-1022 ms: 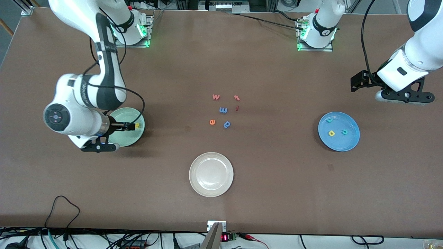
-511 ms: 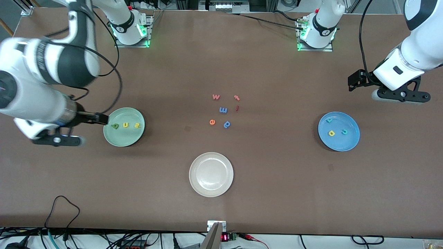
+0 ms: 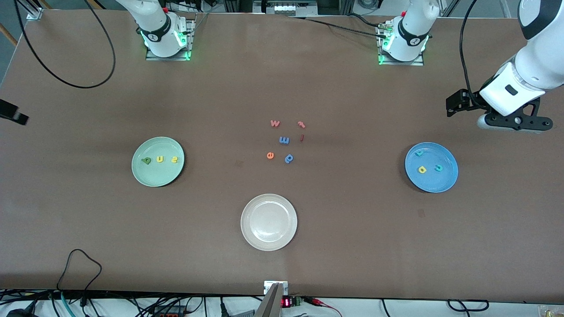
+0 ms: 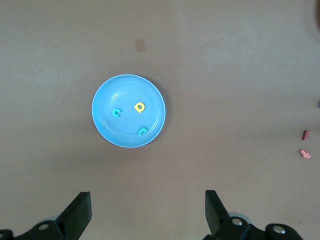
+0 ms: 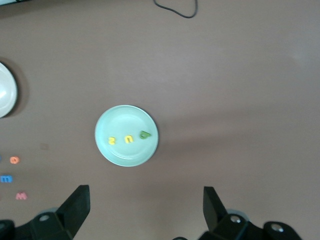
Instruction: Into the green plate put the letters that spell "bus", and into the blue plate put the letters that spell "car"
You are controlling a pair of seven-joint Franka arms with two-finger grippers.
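The green plate [image 3: 157,177] lies toward the right arm's end of the table. In it lie a dark green "b" [image 3: 146,160], a yellow "u" [image 3: 160,159] and a yellow "s" [image 3: 174,160]. The blue plate [image 3: 434,184] lies toward the left arm's end and holds a teal "r" [image 3: 419,153], a yellow "a" [image 3: 422,169] and a teal "c" [image 3: 438,167]. My left gripper [image 4: 146,212] hangs open and empty, high above bare table beside the blue plate [image 4: 150,95]. My right gripper [image 5: 145,207] is open and empty too, high up, looking down on the green plate [image 5: 125,120].
A cream-white plate [image 3: 269,222] lies nearest the front camera. Loose letters lie mid-table: a pink "w" [image 3: 275,123], a red "t" [image 3: 301,124], a blue "m" [image 3: 284,140], an orange "e" [image 3: 270,155] and a blue letter [image 3: 288,158]. A black cable loop [image 3: 79,264] lies near the front edge.
My right arm has risen from over the green plate and swung out past the table's end, uncovering the three letters in it. The left arm has hardly moved.
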